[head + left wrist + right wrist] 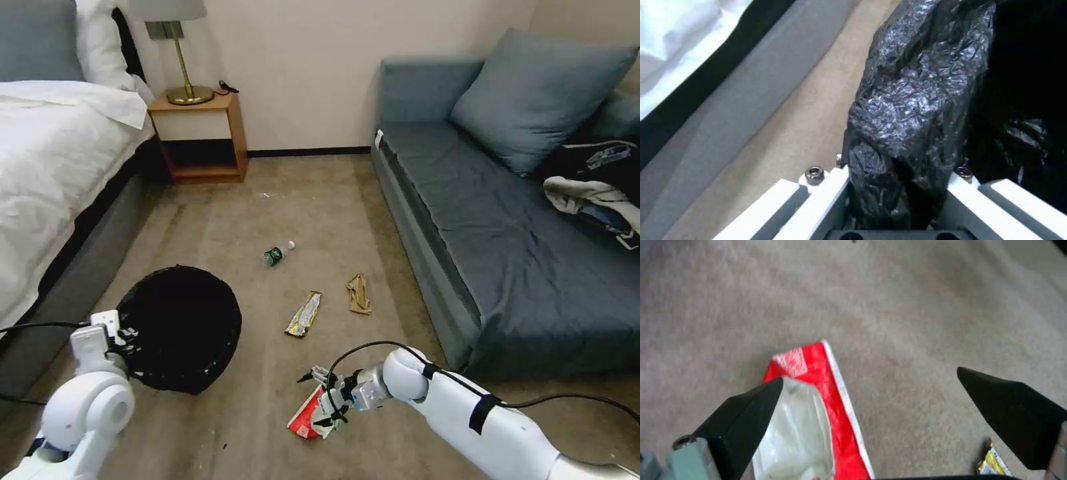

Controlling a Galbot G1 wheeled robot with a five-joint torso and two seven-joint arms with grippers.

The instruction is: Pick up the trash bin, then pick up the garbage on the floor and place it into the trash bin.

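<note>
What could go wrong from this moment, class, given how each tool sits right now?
The right tool is open with the flat red-and-white wrapper off to one side, so closing may miss it. The left tool is shut on the trash bin by its bagged rim, where the black bag might slip.

bedroom | bed [47, 133], nightstand [200, 137] with lamp [177, 53], sofa [507, 220]

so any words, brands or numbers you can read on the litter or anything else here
None can be read.
Red-and-white wrapper: a pale printed patch, too blurred.
Yellow-silver snack wrapper: print too small.
Bottle: green label, too small.
Trash bin, held by the left gripper: no text.
</note>
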